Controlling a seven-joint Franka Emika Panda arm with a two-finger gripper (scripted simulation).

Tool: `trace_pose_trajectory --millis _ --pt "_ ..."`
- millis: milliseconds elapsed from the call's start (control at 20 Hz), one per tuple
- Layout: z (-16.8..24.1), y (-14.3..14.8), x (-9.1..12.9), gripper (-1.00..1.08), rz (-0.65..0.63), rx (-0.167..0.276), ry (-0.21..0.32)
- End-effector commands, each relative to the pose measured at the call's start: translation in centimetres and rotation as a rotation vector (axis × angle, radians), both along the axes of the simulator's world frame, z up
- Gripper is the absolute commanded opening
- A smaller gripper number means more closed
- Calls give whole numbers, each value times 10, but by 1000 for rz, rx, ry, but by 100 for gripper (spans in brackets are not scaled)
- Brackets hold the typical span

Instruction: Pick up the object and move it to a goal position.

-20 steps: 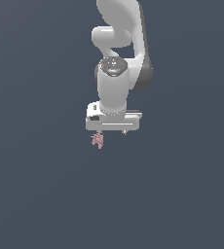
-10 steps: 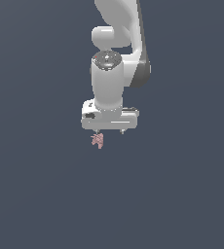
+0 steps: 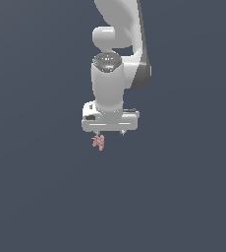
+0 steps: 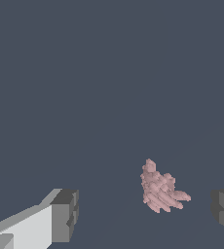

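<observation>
The object [image 3: 98,142] is a tiny pale pink jagged lump lying on the dark grey floor, just below the white hand. My gripper [image 3: 110,133] hangs over it, pointing down, with only short finger stubs showing under the hand. In the wrist view the object [image 4: 160,192] lies between the two dark fingertips [image 4: 65,214], closer to the far one at the frame's edge. The gripper [image 4: 145,213] is open and nothing is held. Whether the fingers reach down to the object's level I cannot tell.
Plain dark grey ground fills both views. The white-grey arm [image 3: 117,59] rises above the hand. No goal marker or other object shows.
The hand has shifted slightly to the exterior view's left and the upper arm links have swung. The pink object has stayed where it was. The gripper stays open.
</observation>
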State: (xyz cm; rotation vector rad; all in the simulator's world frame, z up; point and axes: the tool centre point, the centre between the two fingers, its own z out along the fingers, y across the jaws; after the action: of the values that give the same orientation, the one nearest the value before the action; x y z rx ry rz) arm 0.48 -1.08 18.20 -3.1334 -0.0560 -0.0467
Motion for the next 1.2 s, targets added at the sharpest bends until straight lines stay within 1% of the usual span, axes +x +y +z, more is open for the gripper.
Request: trace_pose_trajectory --millis 0,450,1150 --pt "-3 -2 -1 100 23 -2 1" --pt "-18 -13 -9 100 166 -10 6" --pt "-52 -35 -30 100 507 -21 17"
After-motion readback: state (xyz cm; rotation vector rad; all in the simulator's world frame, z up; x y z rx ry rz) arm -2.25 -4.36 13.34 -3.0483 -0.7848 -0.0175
